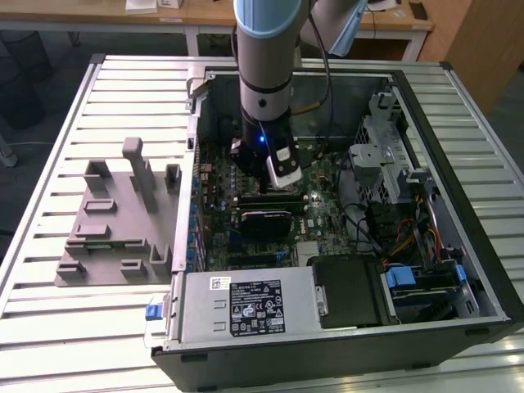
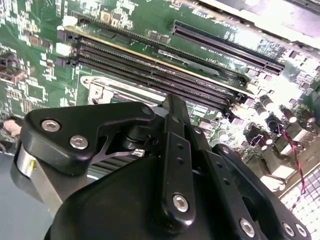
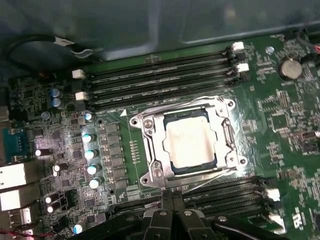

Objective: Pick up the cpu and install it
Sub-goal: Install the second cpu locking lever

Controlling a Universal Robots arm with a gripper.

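In the exterior view the arm reaches down into the open computer case [image 1: 458,270], which lies on its side on the slatted bench [image 1: 49,246]. Its gripper [image 1: 274,176] hangs low over the middle of the motherboard [image 1: 323,205], close above the dark square area of the socket. The grey plastic tray [image 1: 115,225] with upright pegs sits outside the case, towards the exterior view's left, with no chip on it that I can make out.

In the second wrist view the black gripper body sits close above the green board, beside the long memory slots [image 2: 165,67]. The linkage arms are seen from behind and the tips are hidden, so I cannot tell from here whether the fingers are spread or closed.

In the first wrist view the cpu [image 3: 191,142] lies inside the metal-framed socket [image 3: 150,150], its pale silvery top facing up and its edges looking parallel to the frame. The two black fingers [image 3: 162,212] show near the picture's edge, apparently pressed together with nothing between them, well clear of the chip.

Judging by this, the placing seems done and the gripper has let go. To do this step well, the chip must lie flat, with its corner mark matching the white triangle [image 3: 123,113] printed by the socket's corner and no edge riding up on the frame. Any tilt would risk bending the contacts beneath, so the arm should draw away straight up, without brushing the frame or the slots.
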